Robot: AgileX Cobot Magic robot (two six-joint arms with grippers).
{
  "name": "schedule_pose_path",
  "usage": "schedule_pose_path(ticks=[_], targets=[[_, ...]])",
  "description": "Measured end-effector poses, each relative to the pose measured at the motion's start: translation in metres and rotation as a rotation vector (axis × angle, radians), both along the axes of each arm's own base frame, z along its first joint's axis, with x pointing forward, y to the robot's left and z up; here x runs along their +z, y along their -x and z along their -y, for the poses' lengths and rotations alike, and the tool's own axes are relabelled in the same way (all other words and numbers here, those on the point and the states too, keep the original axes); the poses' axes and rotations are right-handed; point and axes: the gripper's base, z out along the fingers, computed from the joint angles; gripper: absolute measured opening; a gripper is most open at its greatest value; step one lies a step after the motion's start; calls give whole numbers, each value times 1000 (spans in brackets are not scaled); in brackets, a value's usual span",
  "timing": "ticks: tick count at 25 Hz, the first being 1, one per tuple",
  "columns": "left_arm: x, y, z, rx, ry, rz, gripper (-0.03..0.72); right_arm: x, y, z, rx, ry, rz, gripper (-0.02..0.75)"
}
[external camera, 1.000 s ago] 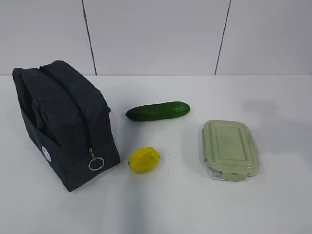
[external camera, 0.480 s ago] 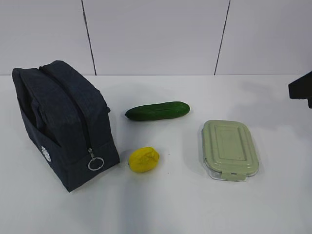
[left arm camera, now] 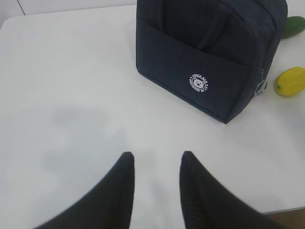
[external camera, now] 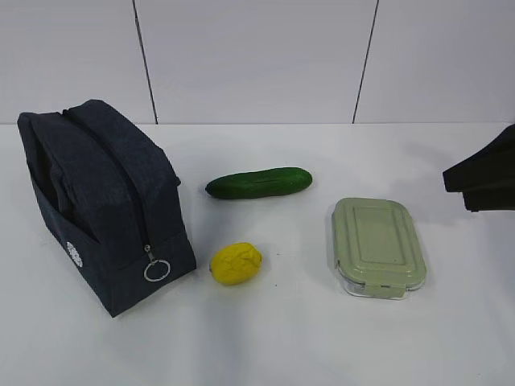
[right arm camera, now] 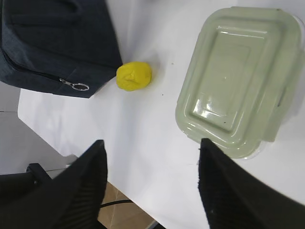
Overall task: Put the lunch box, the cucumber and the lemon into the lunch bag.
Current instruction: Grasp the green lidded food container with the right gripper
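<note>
The navy lunch bag [external camera: 105,201] stands at the left with its zipper shut and its ring pull [external camera: 156,269] hanging at the near end. The cucumber [external camera: 257,182] lies mid-table. The lemon [external camera: 235,263] lies in front of it, next to the bag. The green-lidded lunch box [external camera: 376,245] lies to the right. My right gripper [right arm camera: 152,143] is wide open and empty, above the table's edge near the lunch box [right arm camera: 238,76] and the lemon [right arm camera: 134,75]. My left gripper [left arm camera: 157,157] is open and empty, over bare table beside the bag's logo side [left arm camera: 199,82].
The right arm [external camera: 483,177] shows as a dark shape at the right edge of the exterior view. The white table meets a white panelled wall at the back. The table's edge [right arm camera: 133,191] and the floor below show in the right wrist view.
The right arm has come in from the right edge of the exterior view and moved further left. The bag, cucumber, lemon and lunch box have stayed in place.
</note>
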Motion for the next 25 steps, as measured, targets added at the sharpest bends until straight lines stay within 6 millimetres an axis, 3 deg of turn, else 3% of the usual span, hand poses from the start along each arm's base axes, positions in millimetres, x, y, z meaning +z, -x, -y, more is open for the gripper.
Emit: schedule_pose_path(ticks=[8,14,19,25], targets=[[0,0,0,0,0,0,235,-21,-7,2,59,5,1,463],[0,0,0,0,0,0,235,-48,15,-4,81,-71,26,463],[0,0,0,0,0,0,235,-61,27,15,-69,-143,87,463],[0,0,0,0,0,0,235,-76,16,29,-119,-165,72,463]])
